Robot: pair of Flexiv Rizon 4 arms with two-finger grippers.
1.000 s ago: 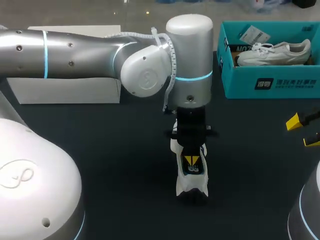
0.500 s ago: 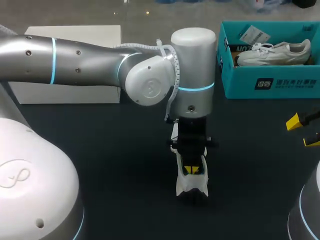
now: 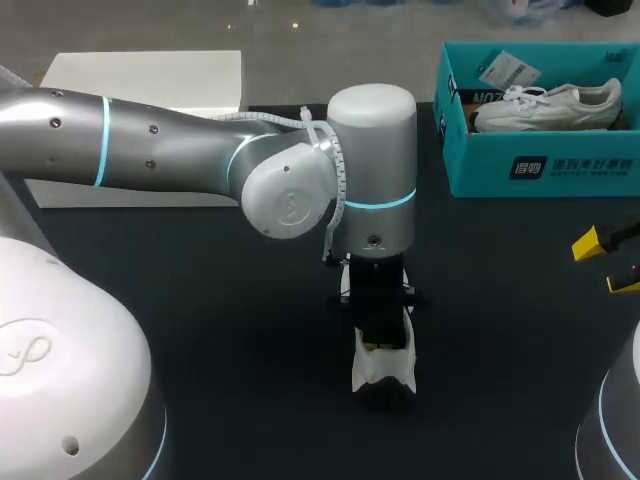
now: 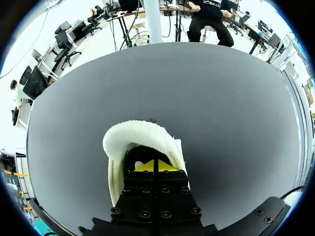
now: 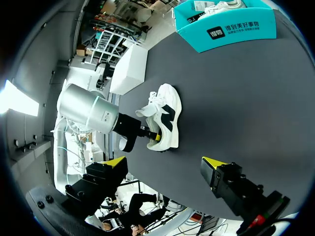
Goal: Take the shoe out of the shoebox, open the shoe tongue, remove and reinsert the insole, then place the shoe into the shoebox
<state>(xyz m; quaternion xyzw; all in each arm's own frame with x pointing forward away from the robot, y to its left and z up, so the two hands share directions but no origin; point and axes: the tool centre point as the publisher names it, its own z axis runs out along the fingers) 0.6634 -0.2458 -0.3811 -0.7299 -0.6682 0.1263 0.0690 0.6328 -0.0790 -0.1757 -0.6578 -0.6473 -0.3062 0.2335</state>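
Observation:
A white shoe (image 3: 383, 375) with a dark side mark stands on the black table near the middle, its heel towards the front edge. My left arm reaches over it from the left. The left gripper (image 3: 383, 345) points down into the shoe's opening, with its yellow tips pressed together. In the left wrist view the shut left gripper (image 4: 153, 166) sits inside the padded heel collar of the shoe (image 4: 138, 135); what lies under the tips is hidden. My right gripper (image 3: 607, 263) hangs open at the table's right side, well clear of the shoe (image 5: 167, 115).
A teal shoebox (image 3: 540, 170) stands at the back right with a second white shoe (image 3: 550, 105) and a paper tag inside. A white box (image 3: 150, 70) lies at the back left, partly behind my left arm. Bare black table surrounds the shoe.
My left gripper has gone down into the shoe, so only a little of its yellow tips still shows in the head view. The wrist shifted slightly left. The right arm has kept still.

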